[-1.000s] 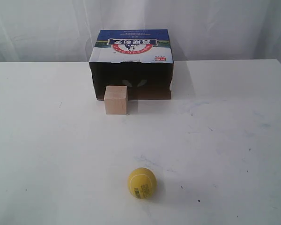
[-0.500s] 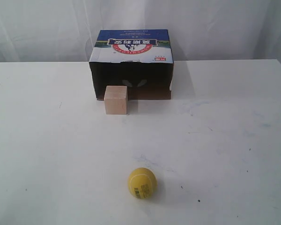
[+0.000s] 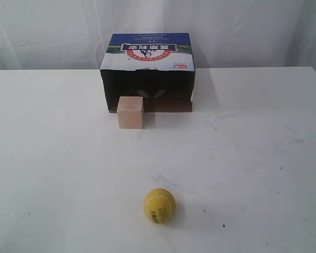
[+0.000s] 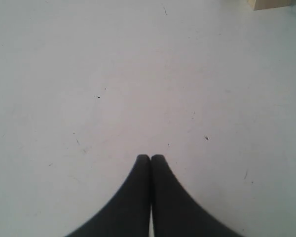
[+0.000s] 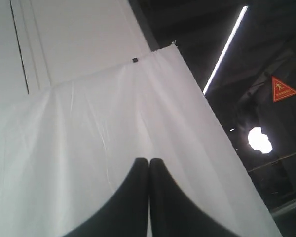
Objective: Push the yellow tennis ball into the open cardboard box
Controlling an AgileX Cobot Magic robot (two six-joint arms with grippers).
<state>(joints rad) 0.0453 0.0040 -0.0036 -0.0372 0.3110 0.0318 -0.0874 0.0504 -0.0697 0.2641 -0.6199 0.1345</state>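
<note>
On the table (image 3: 263, 158), ball (image 3: 159, 205) unmoved.

The left gripper (image 4: 150, 157) and right gripper (image 5: 149, 160) are smooth black, tapering to rounded tips.

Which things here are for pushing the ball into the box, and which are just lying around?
For the job:
- the small fuzzy yellow tennis ball
- the big brown open cardboard box with a blue printed top

Just lying about:
- the small pale wooden cube, standing in front of the box's opening
</note>
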